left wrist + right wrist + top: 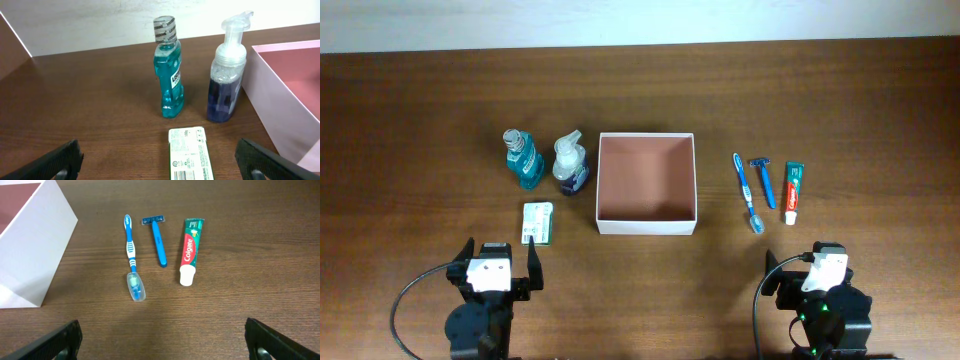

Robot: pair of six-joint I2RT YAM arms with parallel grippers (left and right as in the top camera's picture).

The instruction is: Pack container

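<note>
The container [647, 225], a square white-walled box with a brownish-pink inside, sits empty at the table's middle; its wall shows in the left wrist view [280, 115] and the right wrist view [35, 255]. Left of it stand a teal mouthwash bottle [523, 160] [169, 75] and a pump bottle [570, 166] [225, 75], with a green-and-white packet [537, 222] [189, 155] lying in front. Right of it lie a blue toothbrush [747, 190] [132, 255], a blue razor [763, 181] [157, 237] and a toothpaste tube [793, 191] [189, 250]. My left gripper [500, 262] [160, 167] and right gripper [810, 265] [162, 345] are open and empty near the front edge.
The brown wooden table [420, 150] ends at a pale wall along its far edge [640, 40]. Black cables loop beside each arm base at the front.
</note>
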